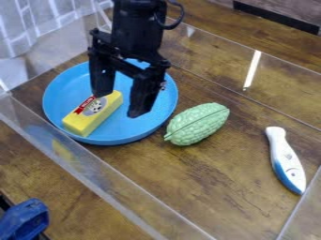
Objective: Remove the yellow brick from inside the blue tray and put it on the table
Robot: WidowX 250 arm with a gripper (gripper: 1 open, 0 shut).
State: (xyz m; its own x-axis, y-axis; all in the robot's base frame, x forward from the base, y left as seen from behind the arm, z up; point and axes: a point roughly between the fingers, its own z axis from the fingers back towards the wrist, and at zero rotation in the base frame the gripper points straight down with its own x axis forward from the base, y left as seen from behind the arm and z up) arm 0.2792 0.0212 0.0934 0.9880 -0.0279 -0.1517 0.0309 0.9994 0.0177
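The yellow brick (90, 112), with a red-and-white label on top, lies in the left part of the round blue tray (141, 128). My gripper (120, 90) hangs open above the tray, its two black fingers spread wide. The left finger (98, 79) stands over the brick's upper end and hides part of it, while the right finger reaches down over the tray's middle. Nothing sits between the jaws. The tray rests on the dark wood table (226, 187).
A green ridged oval vegetable (197, 124) lies just right of the tray, touching its rim. A white and blue tool (284, 157) sits at the far right. Clear reflective panels (75, 178) border the table. A blue object (22, 221) shows at the bottom left corner.
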